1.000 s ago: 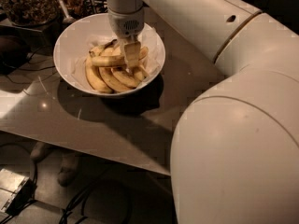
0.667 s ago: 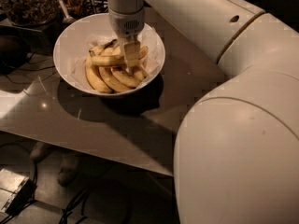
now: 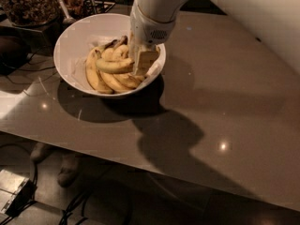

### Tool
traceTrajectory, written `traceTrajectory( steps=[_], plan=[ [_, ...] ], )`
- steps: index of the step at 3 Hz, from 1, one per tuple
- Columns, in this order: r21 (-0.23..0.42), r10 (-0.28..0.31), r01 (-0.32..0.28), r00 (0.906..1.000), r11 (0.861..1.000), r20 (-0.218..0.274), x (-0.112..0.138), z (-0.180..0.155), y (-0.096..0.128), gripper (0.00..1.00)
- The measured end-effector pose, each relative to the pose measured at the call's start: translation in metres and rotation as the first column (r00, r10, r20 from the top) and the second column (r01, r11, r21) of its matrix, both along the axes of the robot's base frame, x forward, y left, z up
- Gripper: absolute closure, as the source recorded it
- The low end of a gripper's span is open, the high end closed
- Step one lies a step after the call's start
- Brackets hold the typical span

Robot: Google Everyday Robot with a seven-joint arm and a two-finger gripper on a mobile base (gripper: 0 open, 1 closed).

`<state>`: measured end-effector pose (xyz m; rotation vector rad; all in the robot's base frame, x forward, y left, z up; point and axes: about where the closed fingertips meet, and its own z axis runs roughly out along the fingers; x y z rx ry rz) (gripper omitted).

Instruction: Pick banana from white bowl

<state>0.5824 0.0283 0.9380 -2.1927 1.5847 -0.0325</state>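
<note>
While inside bowl [image 3: 71, 37], pincer [image 3: 140, 65] touches banana [image 3: 114, 66].

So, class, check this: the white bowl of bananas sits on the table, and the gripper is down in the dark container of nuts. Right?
Not quite. The camera view shows the gripper down in the white bowl, at the banana lying across the bunch, not in the container of nuts. The bowl does sit on the table.

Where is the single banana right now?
In the camera view, the banana lies crosswise atop the bunch inside the white bowl, upper left on the table, its right end meeting the gripper reaching into the bowl's right side.
</note>
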Motion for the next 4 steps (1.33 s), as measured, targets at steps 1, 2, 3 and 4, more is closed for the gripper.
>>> traceTrajectory(
  steps=[1, 2, 3, 4],
  plan=[
    [0.137, -0.019, 0.010, 0.9976, 0.991, 0.066, -0.036, 0.012, -0.018, 1.00],
    [0.236, -0.045, 0.009, 0.9885, 0.972, 0.145, -0.067, 0.030, -0.028, 1.00],
    [0.257, -0.060, 0.010, 0.9803, 0.966, 0.188, -0.101, 0.046, -0.032, 1.00],
    [0.259, -0.063, 0.011, 0.9787, 0.966, 0.195, -0.105, 0.050, -0.033, 1.00]
  ],
)
